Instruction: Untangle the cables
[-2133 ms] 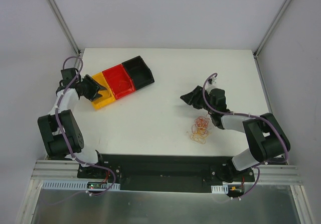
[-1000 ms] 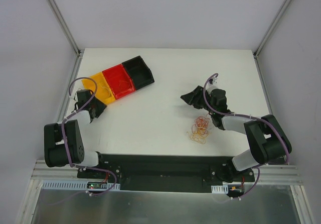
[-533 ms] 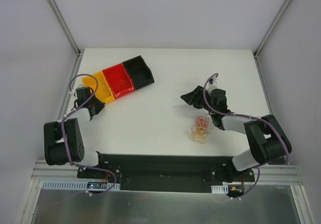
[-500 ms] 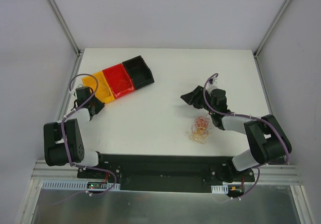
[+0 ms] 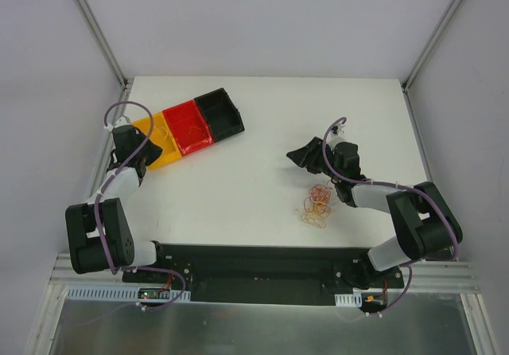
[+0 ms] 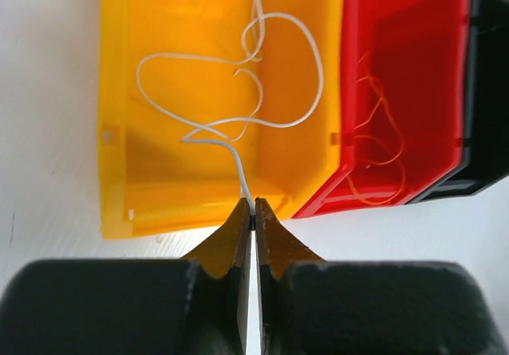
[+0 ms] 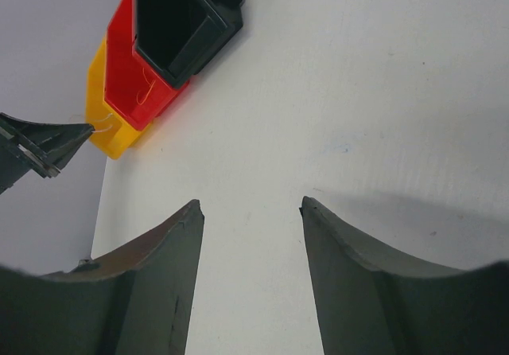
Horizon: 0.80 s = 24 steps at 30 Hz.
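Observation:
The cables are a small tangle of red, orange and yellow wires (image 5: 316, 205) on the white table, just near of my right gripper. My right gripper (image 5: 296, 156) is open and empty, its jaws wide apart above bare table (image 7: 250, 204). My left gripper (image 5: 145, 157) is shut on one thin pale wire (image 6: 320, 76), pinched at the fingertips (image 6: 253, 205). That wire loops inside the yellow compartment (image 6: 159, 156). A thin orange wire (image 6: 374, 132) lies in the red compartment (image 6: 421, 21).
The three-part tray, yellow (image 5: 161, 136), red (image 5: 188, 128) and black (image 5: 219, 112), lies slanted at the far left of the table. It also shows in the right wrist view (image 7: 139, 72), with my left gripper (image 7: 40, 144) beside its yellow end. The table's left edge is close to the left arm.
My left gripper drew back from over the yellow compartment toward the near left, then moved back up to the tray's yellow end. The right arm and the tangle have not moved.

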Each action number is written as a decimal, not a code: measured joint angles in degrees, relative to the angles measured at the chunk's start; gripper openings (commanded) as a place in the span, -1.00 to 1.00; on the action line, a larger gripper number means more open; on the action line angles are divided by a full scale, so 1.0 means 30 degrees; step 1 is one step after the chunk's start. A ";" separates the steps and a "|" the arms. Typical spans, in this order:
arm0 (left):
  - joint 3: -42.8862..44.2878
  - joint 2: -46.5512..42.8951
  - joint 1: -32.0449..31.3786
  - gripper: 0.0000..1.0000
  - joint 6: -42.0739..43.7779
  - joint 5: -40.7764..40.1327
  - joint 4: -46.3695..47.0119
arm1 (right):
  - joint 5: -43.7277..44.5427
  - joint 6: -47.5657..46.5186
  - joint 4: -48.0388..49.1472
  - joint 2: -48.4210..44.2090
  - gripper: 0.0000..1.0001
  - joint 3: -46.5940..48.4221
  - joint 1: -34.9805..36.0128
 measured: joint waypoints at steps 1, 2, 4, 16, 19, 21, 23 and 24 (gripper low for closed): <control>0.0233 0.0000 0.0000 -1.00 0.0015 0.0044 0.0015 | 0.0000 0.0007 0.0007 0.0000 0.11 0.0000 0.0000; 0.0517 0.0007 0.0000 -1.00 0.0015 0.0080 0.0051 | 0.0000 0.0007 0.0015 0.0000 0.11 0.0000 0.0000; 0.1202 0.0087 0.0000 -1.00 0.0015 0.0066 0.0044 | -0.0007 0.0015 0.0029 0.0007 0.11 0.0000 0.0000; 0.3869 0.2499 0.0255 0.07 -0.0321 -0.0007 -0.1770 | -0.0066 0.0015 0.0138 0.0080 0.09 0.0007 0.0000; 0.3883 0.1996 0.0248 0.09 -0.0466 0.0248 -0.2222 | -0.0007 -0.0044 0.0102 0.0080 0.08 0.0007 0.0022; 0.3891 0.1377 0.0219 0.10 -0.0488 0.0517 -0.2412 | 0.0197 -0.0168 -0.0175 0.0036 0.09 0.0007 0.0080; 0.3993 0.0794 0.0131 0.14 -0.0488 0.0685 -0.2528 | 0.0692 -0.0321 -0.0860 -0.0160 0.11 0.0007 0.0168; 0.4095 0.0481 0.0058 0.31 -0.0495 0.0765 -0.2608 | 0.0998 -0.0415 -0.1239 -0.0350 0.11 0.0007 0.0226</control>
